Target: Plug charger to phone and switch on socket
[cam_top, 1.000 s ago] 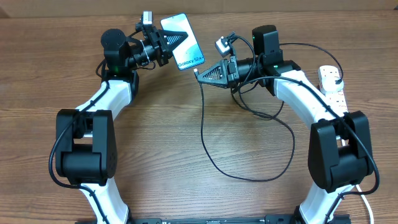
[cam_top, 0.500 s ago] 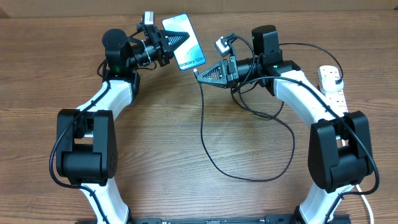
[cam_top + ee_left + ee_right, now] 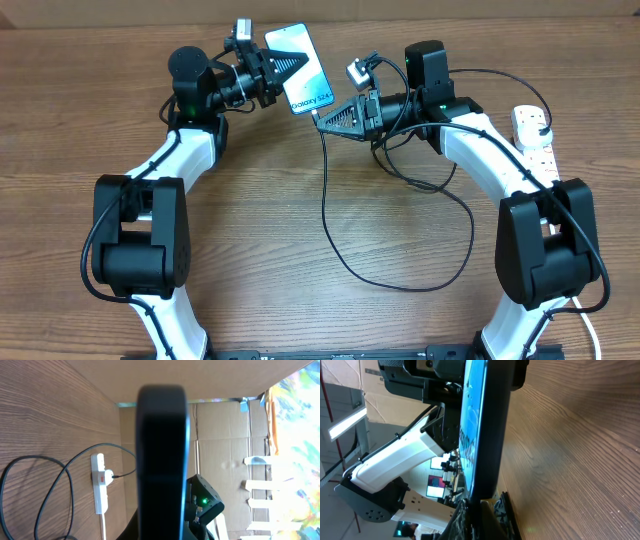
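Note:
My left gripper (image 3: 288,68) is shut on the phone (image 3: 306,66), which is held off the table with its light-blue screen tilted up. In the left wrist view the phone's dark side edge fills the centre. My right gripper (image 3: 322,117) is shut on the connector end of the charger (image 3: 325,200). That tip (image 3: 472,503) sits right against the phone's lower end (image 3: 481,425); I cannot tell whether it is inserted. The black cable loops over the table towards the white socket (image 3: 535,140) at the far right, where a black plug (image 3: 543,130) is in place.
The socket (image 3: 99,485) and loops of cable (image 3: 65,472) also show in the left wrist view. Slack cable lies in a wide loop (image 3: 400,288) between the two arm bases. Cardboard walls stand beyond the far table edge (image 3: 225,420).
My left gripper has carried the phone slightly right, bringing its lower end closer to the connector tip. The right gripper has stayed in place.

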Motion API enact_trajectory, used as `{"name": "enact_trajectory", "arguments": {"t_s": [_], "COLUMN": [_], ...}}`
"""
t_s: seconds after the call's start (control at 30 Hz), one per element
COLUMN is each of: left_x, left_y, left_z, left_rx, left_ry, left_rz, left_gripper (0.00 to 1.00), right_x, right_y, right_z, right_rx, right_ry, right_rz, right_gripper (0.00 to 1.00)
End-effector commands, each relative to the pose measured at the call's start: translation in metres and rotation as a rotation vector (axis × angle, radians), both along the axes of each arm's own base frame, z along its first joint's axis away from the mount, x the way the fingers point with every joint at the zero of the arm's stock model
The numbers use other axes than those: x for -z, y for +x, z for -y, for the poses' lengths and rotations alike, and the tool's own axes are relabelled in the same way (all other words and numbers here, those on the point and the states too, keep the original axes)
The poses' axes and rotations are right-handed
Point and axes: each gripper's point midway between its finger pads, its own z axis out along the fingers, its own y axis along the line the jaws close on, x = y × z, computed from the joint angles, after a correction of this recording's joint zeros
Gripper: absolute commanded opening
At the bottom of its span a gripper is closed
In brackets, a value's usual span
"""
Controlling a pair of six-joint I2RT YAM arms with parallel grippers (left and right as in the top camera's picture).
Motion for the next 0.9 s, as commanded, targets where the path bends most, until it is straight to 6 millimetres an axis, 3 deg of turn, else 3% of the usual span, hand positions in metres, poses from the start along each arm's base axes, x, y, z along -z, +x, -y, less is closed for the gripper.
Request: {"name": "enact_trajectory", "arguments": {"t_s": [0.0,0.87], "left_x": [-0.008,-0.008], "left_y": [-0.005,0.000], "left_z": [0.005,-0.003], "left_rx": [0.031,0.001], "left_ry": [-0.002,0.005], "left_rz": [0.028,0.042], "left_gripper": [0.04,0.04], "right_x": [-0.006,-0.012], "right_y": [0.002,-0.008], "right_z": [-0.001,0.000], "right_rx": [0.015,-0.036], "right_ry": [-0.007,0.030], "right_rz": [0.027,0.002], "right_gripper": [0.04,0.04]}}
